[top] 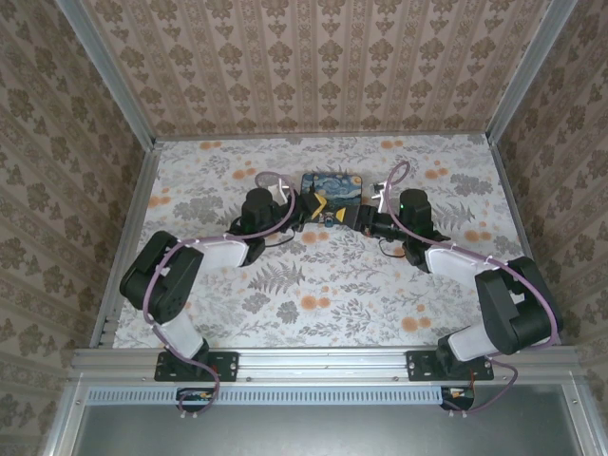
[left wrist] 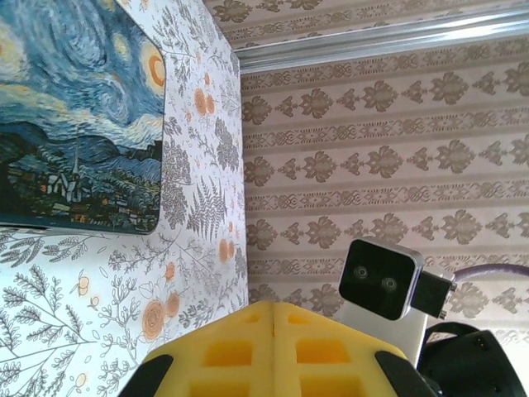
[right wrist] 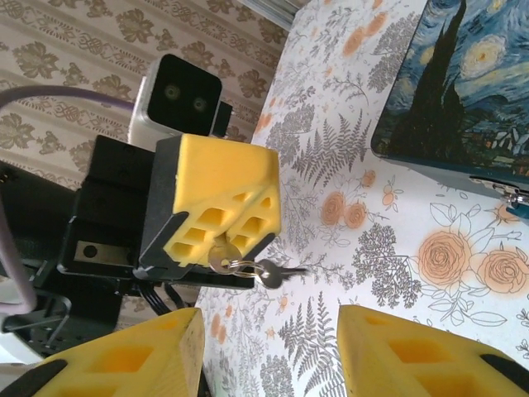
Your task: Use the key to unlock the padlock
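Observation:
In the right wrist view my left gripper (right wrist: 227, 240) is shut on the round head of a silvery key (right wrist: 216, 258). A ring and a second key (right wrist: 277, 273) dangle from it well above the table. My right gripper (right wrist: 269, 313) stands open below them, nothing between its yellow fingers (right wrist: 388, 347). A small silvery piece (right wrist: 506, 188), apparently the padlock, sits at the near edge of the blue night-sky tin (right wrist: 463, 91), cut by the frame. From above, both grippers meet in front of the tin (top: 331, 184): left gripper (top: 318, 207), right gripper (top: 361, 217).
The floral table (top: 323, 285) spreads out in front of both arms. Patterned walls (top: 313, 66) close in the back and sides. In the left wrist view, the tin (left wrist: 74, 116) lies beyond the shut left gripper (left wrist: 274, 308), and the right wrist's camera (left wrist: 380, 279) faces it.

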`<state>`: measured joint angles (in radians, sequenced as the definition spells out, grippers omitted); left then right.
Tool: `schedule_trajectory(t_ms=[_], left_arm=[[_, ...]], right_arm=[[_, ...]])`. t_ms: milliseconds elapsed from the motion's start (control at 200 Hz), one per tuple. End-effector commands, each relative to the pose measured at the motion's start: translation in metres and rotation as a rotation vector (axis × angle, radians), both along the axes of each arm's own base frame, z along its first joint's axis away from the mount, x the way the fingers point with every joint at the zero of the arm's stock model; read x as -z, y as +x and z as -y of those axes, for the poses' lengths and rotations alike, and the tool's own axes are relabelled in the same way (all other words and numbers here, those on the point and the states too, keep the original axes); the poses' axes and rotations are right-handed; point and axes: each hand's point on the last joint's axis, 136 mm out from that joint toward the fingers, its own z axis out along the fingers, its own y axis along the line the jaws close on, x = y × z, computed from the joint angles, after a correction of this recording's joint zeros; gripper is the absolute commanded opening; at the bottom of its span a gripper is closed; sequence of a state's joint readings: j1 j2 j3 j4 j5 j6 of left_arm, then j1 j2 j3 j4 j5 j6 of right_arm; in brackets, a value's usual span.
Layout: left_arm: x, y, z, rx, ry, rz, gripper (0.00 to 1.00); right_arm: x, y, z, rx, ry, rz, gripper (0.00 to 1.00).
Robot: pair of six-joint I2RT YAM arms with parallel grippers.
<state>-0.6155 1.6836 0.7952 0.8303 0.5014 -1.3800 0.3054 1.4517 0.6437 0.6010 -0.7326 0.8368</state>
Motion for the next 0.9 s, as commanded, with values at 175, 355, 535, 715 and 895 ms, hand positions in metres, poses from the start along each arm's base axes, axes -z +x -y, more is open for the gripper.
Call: schedule_trajectory(t_ms=[175, 355, 535, 715, 895], left_arm=[[-0.03, -0.012, 0.0, 0.03, 0.116, 0.162, 0.0], [-0.036, -0.004, -0.006, -0.021, 0.134, 0.237, 0.0], [-0.043, 0.008, -0.012, -0.099, 0.119, 0.327, 0.0], [-0.048, 0.018, -0.014, -0.155, 0.061, 0.37, 0.0], [-0.045, 0.024, -0.01, -0.174, -0.005, 0.368, 0.0]], right_arm=[[-0.019, 0.006, -0.001, 0.062, 0.166, -0.007, 0.51], [-0.033, 0.006, -0.002, 0.146, 0.347, -0.117, 0.61], [-0.035, 0.005, 0.0, 0.247, 0.43, -0.231, 0.66], [-0.035, 0.007, -0.004, 0.323, 0.538, -0.333, 0.66], [-0.034, 0.013, -0.021, 0.343, 0.617, -0.373, 0.66]])
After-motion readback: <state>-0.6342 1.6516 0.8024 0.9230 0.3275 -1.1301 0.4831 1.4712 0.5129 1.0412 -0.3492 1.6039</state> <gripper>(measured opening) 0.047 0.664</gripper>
